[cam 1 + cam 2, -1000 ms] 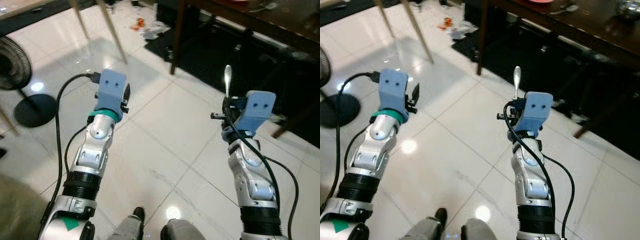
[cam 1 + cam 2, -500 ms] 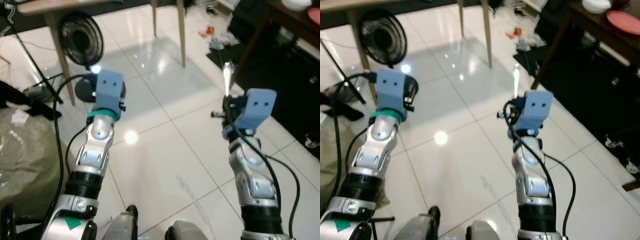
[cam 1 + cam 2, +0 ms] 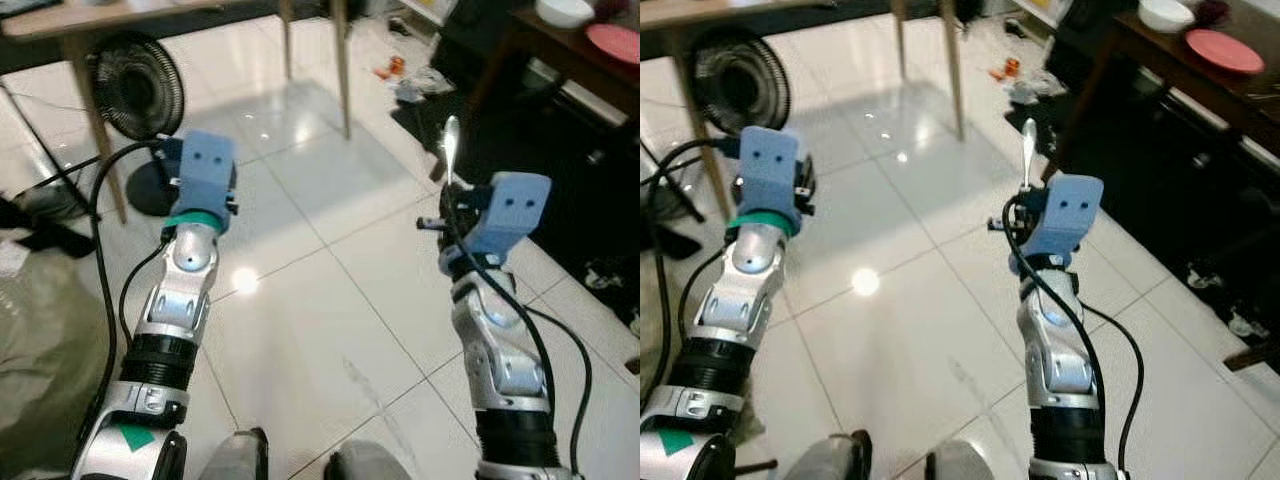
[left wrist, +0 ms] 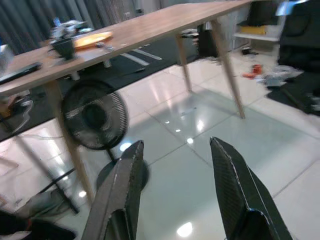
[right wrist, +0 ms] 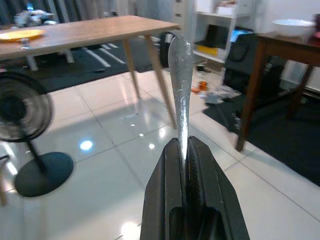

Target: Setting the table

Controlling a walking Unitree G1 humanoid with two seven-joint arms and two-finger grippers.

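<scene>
glossy white tiled floor (image 3: 330, 260)

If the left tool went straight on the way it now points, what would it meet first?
Most likely the black standing fan beside the wooden table's leg. The left tool is open and empty, aimed over glossy floor tiles toward it. Depth is hard to judge, so it could pass just beside the fan and go under the table.

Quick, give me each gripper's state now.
Left gripper: open, holding nothing.
Right gripper: shut on a spoon, handle pointing up.
</scene>
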